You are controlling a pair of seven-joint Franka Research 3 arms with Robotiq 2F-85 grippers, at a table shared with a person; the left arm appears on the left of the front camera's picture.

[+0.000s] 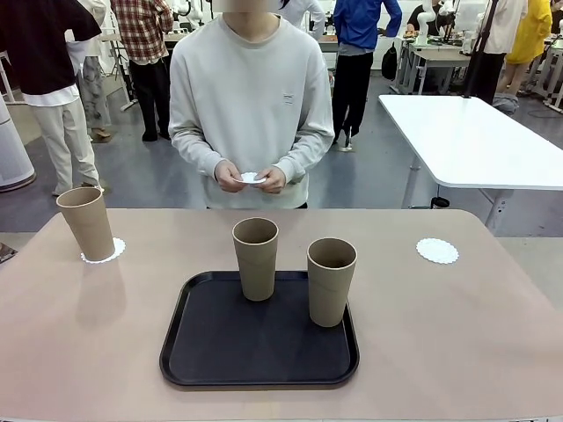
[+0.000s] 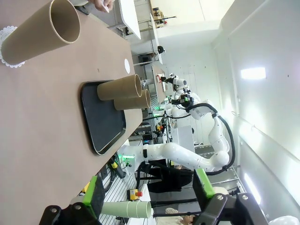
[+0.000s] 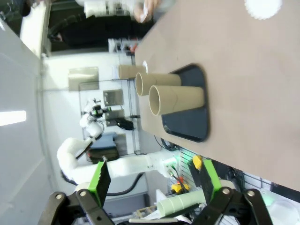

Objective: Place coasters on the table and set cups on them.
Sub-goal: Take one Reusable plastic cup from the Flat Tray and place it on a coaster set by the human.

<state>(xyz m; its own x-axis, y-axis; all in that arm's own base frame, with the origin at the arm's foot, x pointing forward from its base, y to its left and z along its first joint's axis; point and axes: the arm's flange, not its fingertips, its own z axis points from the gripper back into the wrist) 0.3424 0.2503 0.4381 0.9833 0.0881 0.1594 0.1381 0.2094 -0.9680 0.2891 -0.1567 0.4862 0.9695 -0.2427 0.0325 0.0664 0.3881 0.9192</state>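
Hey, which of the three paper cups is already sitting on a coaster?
The leftmost cup: it stands on a white coaster, while the middle cup and right cup stand on the black tray.

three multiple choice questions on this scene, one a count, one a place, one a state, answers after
1. How many cups stand on the black tray? A) one B) two C) three
2. Where does the uncovered coaster lie? A) on the tray B) on the table, at the robot's right C) on the white table
3. The right pincer is: A) open, empty B) shut on a cup C) shut on a coaster
Answers: B, two stand on it, the third cup off it at left; B, it lies alone there; A, its fingers stand apart, nothing between.
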